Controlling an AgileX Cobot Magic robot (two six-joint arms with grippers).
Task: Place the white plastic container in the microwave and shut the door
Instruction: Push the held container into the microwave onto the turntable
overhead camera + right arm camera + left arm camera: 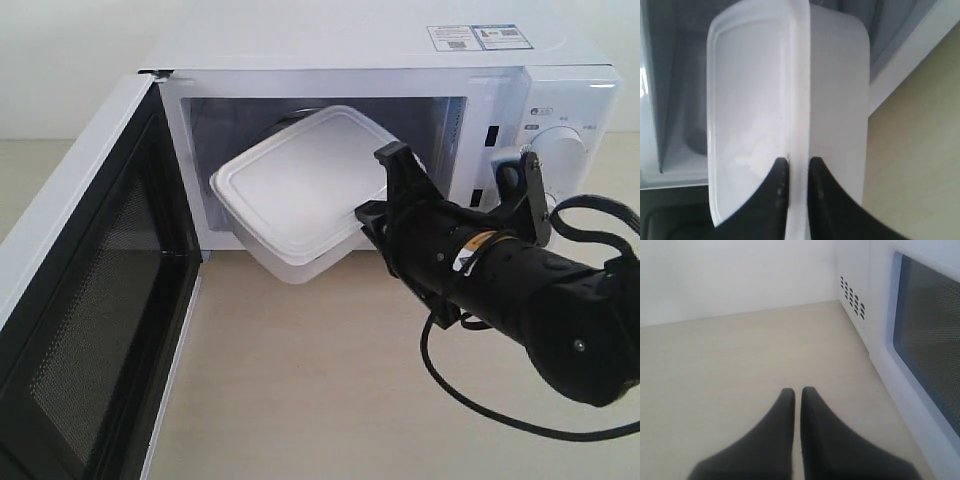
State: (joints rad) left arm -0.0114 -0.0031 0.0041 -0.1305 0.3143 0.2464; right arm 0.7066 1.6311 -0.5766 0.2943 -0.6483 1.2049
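**Holding white plastic container point(300, 190) point(750, 100) at the mouth of the microwave point(350, 40)**

My right gripper point(380, 185) point(798, 162): jaws narrow, pinched on the container's rim, one finger on the lid side and one on the body side. The box is tilted and runs straight out ahead of the jaws. Its far end is inside the cavity and its near end is outside. The door point(90, 300) point(930, 340) stands swung wide.

My left gripper point(797, 391): jaws almost together, nothing between them. Bare tabletop point(740, 365) lies ahead, with the door's outer face off to one side.
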